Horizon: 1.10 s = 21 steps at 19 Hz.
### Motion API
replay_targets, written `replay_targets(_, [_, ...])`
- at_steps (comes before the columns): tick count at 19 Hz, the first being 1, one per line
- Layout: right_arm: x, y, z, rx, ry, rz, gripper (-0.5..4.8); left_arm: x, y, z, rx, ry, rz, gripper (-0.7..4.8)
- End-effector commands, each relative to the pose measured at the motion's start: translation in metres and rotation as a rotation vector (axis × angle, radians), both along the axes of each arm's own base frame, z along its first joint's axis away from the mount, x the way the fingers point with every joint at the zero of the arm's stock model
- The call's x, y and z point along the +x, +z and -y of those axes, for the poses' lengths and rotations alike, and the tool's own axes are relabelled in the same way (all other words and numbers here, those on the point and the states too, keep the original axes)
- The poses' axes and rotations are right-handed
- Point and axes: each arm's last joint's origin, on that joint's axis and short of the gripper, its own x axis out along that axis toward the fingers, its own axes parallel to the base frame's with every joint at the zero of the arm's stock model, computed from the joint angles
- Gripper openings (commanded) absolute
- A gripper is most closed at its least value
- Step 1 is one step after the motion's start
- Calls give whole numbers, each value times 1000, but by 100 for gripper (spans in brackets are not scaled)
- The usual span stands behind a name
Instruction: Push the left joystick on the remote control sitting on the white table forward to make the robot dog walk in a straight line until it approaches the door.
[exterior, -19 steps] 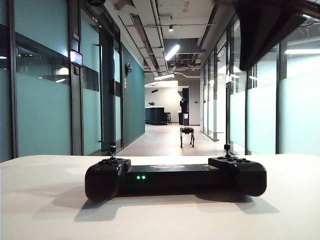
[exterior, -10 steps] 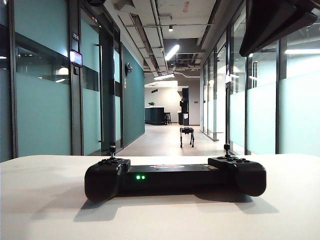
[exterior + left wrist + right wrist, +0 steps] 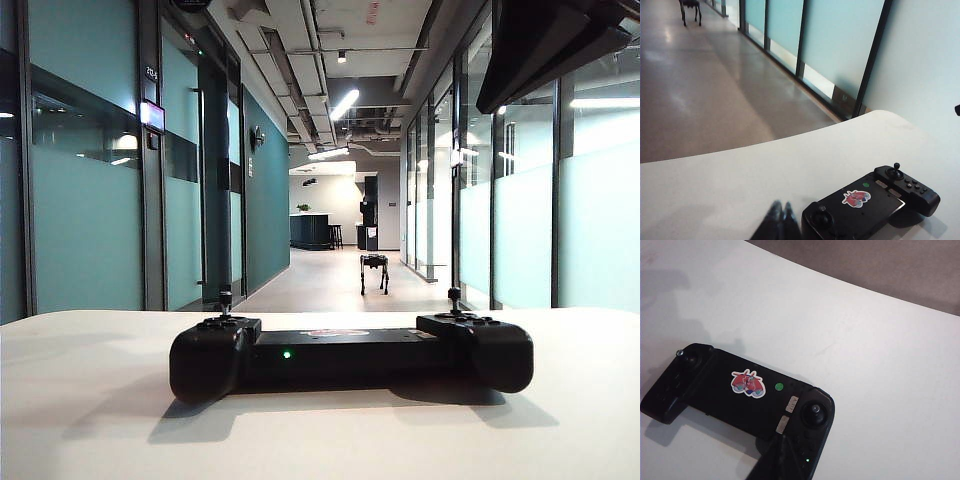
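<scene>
Both hands are kept closed above the remote control [image 3: 350,355] on the white desk [image 3: 90,420]: left hand [image 3: 781,220], right hand [image 3: 782,455]; nothing is gripped.

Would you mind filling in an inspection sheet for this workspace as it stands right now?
Surface: white table, plain, matte.
Job's things: remote control lies flat near the table middle, one green light lit; left joystick upright, untouched; robot dog stands far down the corridor.
Clutter: nothing seen.
Grippers: left gripper jaws shut, above the table beside the remote's left lobe; right gripper jaws shut, above the remote's right lobe. Neither holds anything.
Cables: nothing seen.
Surroundings: glass-walled corridor, ceiling lights on.
</scene>
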Motion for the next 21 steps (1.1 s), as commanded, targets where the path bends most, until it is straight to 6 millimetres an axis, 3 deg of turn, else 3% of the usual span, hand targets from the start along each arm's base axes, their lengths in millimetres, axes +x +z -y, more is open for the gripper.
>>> replay_targets(1, [1, 3, -1, 11, 2, 21, -5, -4, -5, -2, -16, 17, 40, -5])
replay_targets(9, [1, 3, -1, 12, 1, 22, -5, 5, -21, -3, -49, 101, 113, -5])
replay_targets(17, [1, 3, -1, 12, 1, 22, -5, 14, -25, -31, -28, 405, 125, -5])
replay_targets(21, [1, 3, -1, 12, 2, 22, -5, 18, -37, -37, -20, 478, 111, -5])
